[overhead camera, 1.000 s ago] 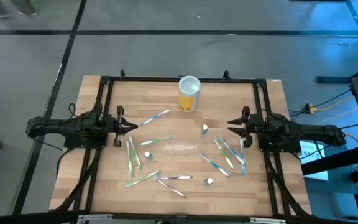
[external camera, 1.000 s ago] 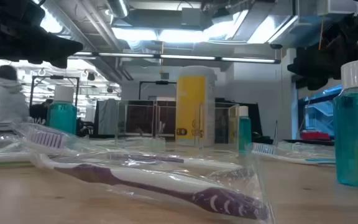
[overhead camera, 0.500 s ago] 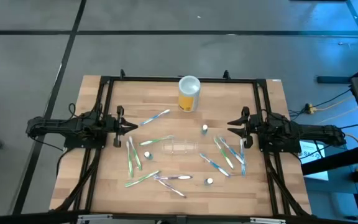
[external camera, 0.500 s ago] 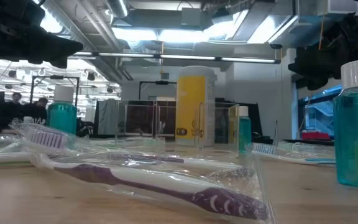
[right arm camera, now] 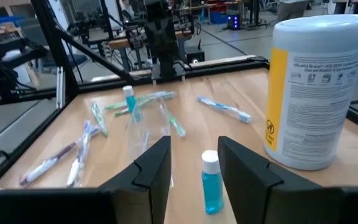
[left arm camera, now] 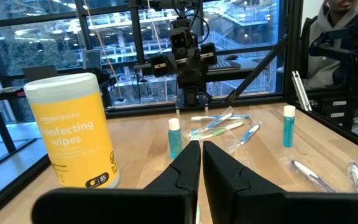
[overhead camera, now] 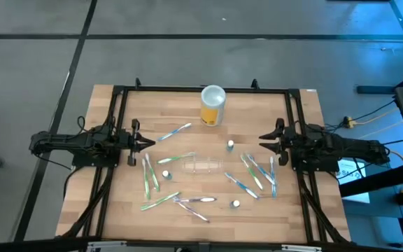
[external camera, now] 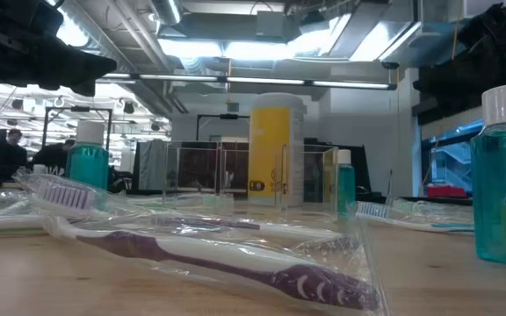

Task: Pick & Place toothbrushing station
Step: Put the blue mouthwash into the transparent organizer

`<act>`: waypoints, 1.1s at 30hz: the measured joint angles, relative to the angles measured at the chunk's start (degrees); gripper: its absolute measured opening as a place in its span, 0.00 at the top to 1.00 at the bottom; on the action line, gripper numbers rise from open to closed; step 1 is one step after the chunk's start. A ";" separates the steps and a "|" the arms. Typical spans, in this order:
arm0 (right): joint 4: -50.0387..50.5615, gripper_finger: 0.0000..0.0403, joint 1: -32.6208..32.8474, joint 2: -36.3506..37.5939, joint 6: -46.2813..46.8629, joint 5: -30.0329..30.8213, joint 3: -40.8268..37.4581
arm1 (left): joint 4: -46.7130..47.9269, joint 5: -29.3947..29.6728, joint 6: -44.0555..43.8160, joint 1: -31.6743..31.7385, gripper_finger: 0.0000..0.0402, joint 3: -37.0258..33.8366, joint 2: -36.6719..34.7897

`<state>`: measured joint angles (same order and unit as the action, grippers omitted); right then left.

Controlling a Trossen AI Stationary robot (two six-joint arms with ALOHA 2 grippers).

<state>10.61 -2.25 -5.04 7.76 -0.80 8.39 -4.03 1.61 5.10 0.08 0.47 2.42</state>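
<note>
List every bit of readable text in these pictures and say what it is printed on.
"amazon basics": front of the yellow wipes canister, left wrist view.
"...infecting wipes": same label, first letters turned out of view.
Fine print on the canister's white back panel, right wrist view: too small to read.
Dark mark low on the canister, low view: blurred.
Small blue-green bottles and wrapped toothbrushes: no readable text.

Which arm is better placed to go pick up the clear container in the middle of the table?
Probably the right. The right gripper has its fingers apart, while the left gripper is shut. Both wait at the table's sides, about equally far from the clear container.
</note>
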 joint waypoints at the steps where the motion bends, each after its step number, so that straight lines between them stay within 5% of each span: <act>1: 0.01 0.66 -0.01 -0.08 0.84 0.30 0.25 | -0.01 -0.01 -0.02 0.00 0.96 -0.01 0.00; 16: -0.49 0.73 2.68 -7.29 3.37 0.20 5.60 | -0.01 0.31 -2.84 0.02 0.92 0.02 0.00; 26: 0.70 0.44 3.22 -15.18 5.48 1.57 9.99 | -0.03 0.33 -2.84 0.02 0.88 -0.01 0.00; 33: 5.46 0.39 3.22 -21.87 3.93 2.77 16.28 | -0.03 0.33 -2.84 0.02 0.87 0.02 0.00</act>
<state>16.08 0.97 -26.91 11.69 1.97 24.68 -4.05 1.93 2.26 0.10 0.49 2.42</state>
